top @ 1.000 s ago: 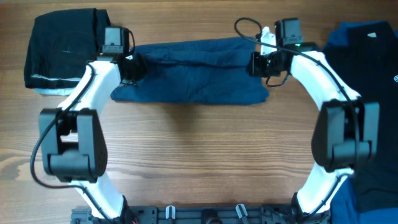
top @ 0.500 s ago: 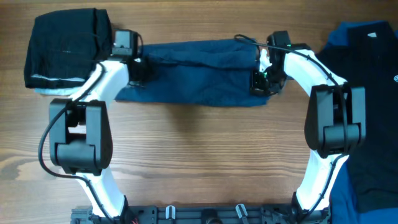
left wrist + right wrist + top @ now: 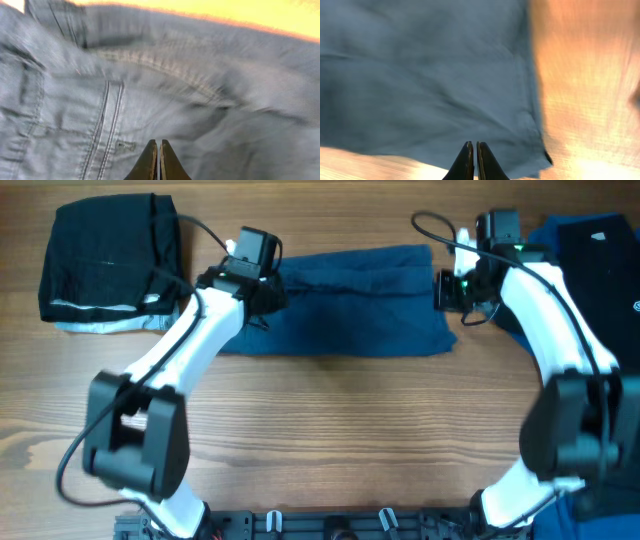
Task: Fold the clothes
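Left gripper (image 3: 159,148): fingers clenched tip to tip above a stitched seam and pocket edge of the dark navy-blue fabric shorts (image 3: 100,100). Whether any cloth is pinched between the tips cannot be told. Right gripper (image 3: 473,148): likewise clenched, poised over the shorts' plain hemmed end near its corner, with the light wooden table (image 3: 580,100) showing beside it.

Overhead, the left gripper (image 3: 262,295) sits over the left part of the shorts (image 3: 350,310) and the right gripper (image 3: 447,290) over their right end. The shorts lie as a long folded band across the far middle of the table (image 3: 330,430).

Compared with half a second earlier, both grippers stand further to the right. The band has shifted the same way, its right end now nearer the royal-blue garment (image 3: 570,230) and black garment (image 3: 605,300) at the right edge. The left arm now reaches out on a long diagonal. The folded black garment (image 3: 105,255) at far left, on a pale blue layer (image 3: 100,323), has not moved.
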